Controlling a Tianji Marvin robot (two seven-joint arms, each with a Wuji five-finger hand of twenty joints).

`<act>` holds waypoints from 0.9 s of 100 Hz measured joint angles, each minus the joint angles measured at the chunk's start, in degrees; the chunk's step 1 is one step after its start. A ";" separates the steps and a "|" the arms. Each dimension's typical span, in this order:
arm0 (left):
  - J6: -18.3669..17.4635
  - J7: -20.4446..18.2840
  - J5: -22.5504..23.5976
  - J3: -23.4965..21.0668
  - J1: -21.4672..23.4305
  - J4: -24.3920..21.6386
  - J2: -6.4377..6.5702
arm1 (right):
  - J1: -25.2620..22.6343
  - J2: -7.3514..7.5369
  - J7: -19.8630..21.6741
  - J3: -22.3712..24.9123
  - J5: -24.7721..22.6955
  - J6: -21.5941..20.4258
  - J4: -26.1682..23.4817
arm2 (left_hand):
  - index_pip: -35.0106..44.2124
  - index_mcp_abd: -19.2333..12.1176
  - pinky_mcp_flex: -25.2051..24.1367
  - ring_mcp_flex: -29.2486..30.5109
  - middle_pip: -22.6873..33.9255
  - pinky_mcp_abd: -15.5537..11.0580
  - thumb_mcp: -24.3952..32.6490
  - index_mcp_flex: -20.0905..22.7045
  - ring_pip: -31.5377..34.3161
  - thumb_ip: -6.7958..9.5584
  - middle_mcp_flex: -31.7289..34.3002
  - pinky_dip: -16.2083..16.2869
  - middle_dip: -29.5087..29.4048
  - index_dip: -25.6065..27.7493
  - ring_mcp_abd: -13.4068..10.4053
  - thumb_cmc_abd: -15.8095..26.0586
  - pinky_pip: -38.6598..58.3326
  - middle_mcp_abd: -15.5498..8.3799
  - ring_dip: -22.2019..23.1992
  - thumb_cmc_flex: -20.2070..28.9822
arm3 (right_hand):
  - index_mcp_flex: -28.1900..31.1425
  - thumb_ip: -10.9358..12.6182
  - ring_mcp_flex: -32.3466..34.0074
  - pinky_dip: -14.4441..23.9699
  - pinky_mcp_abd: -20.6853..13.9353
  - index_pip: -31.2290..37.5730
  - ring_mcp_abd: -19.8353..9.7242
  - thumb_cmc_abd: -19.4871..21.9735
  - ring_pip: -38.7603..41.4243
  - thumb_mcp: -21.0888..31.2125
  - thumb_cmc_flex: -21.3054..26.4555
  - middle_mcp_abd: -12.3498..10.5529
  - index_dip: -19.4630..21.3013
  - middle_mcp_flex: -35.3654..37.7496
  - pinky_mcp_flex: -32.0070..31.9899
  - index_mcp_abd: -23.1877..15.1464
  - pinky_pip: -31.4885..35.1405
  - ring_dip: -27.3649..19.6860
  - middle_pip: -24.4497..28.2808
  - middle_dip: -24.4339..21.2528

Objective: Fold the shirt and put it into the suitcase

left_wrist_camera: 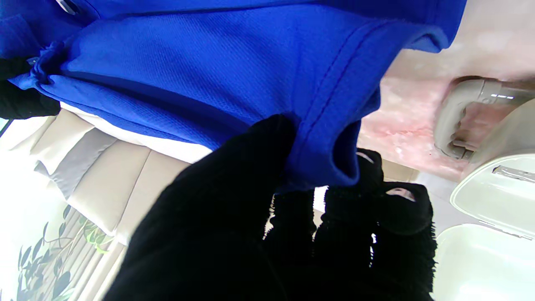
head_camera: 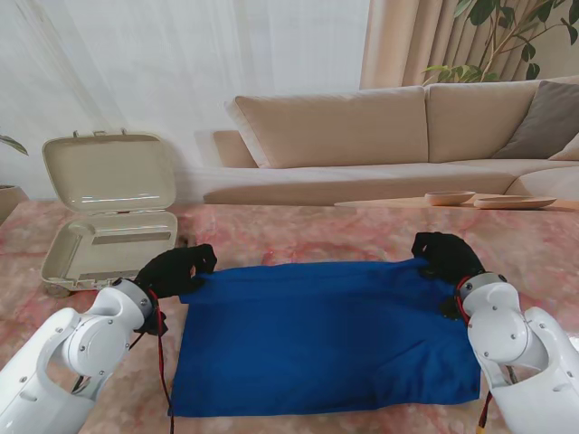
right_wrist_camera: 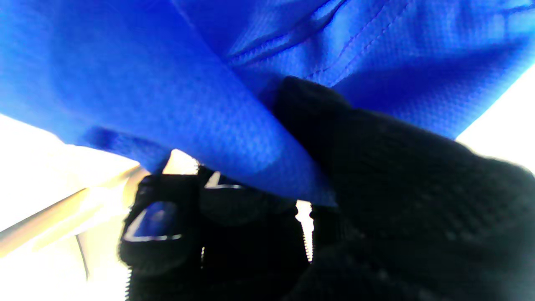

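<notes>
The blue shirt [head_camera: 326, 334] lies spread on the pink marble table [head_camera: 298, 231], its far edge lifted at both corners. My left hand [head_camera: 176, 268], in a black glove, is shut on the shirt's far left corner; the left wrist view shows the hem [left_wrist_camera: 330, 125] pinched between thumb and fingers. My right hand [head_camera: 445, 256] is shut on the far right corner, where blue cloth [right_wrist_camera: 234, 138] is clamped by the black fingers [right_wrist_camera: 376, 167]. The beige suitcase [head_camera: 113, 217] stands open at the far left of the table, lid up, just beyond my left hand.
A beige sofa [head_camera: 389, 136] runs behind the table, with a low side table and bowls [head_camera: 452, 197] at the right. White curtains and a plant [head_camera: 507, 36] stand at the back. The suitcase's handle [left_wrist_camera: 464, 108] lies close to my left hand.
</notes>
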 measured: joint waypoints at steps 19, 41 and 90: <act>-0.44 -0.67 1.36 -1.18 3.17 -2.57 0.07 | -2.97 -0.09 -0.37 1.35 -0.25 -0.47 -1.69 | 0.00 0.00 -0.01 0.00 0.00 0.00 -0.02 0.00 0.00 0.00 0.00 0.09 0.11 0.02 0.00 0.00 0.00 0.00 0.04 0.03 | 0.11 0.00 1.15 0.00 0.45 -0.02 0.18 -0.64 0.01 0.00 0.00 0.00 0.02 0.92 0.01 0.00 0.00 0.01 -0.08 0.00; 0.71 -0.56 1.69 -2.36 7.81 -6.07 0.11 | -7.07 -0.29 -0.94 3.44 -0.66 -2.06 -3.92 | 0.00 0.00 -0.02 0.00 0.00 0.00 -0.67 0.00 0.00 0.00 0.00 0.49 0.41 0.06 0.00 0.06 0.00 0.00 0.30 0.09 | 0.13 0.00 1.19 0.00 0.54 -0.07 0.21 -0.77 0.01 0.00 0.00 0.00 0.61 1.00 0.03 0.00 0.00 0.01 -0.15 0.00; 1.51 -1.47 3.17 -5.62 15.67 -11.25 0.12 | -14.50 -0.59 -2.31 6.65 -2.47 -4.00 -8.08 | 0.00 0.00 -0.75 0.00 0.00 0.02 -1.29 0.00 0.00 0.00 0.00 0.50 0.45 0.59 0.00 0.08 0.00 0.00 0.36 0.10 | 0.14 0.00 1.64 0.00 0.60 -0.11 0.24 -0.82 0.01 -0.26 0.00 0.00 0.66 1.56 0.11 0.00 0.00 0.01 -0.70 0.00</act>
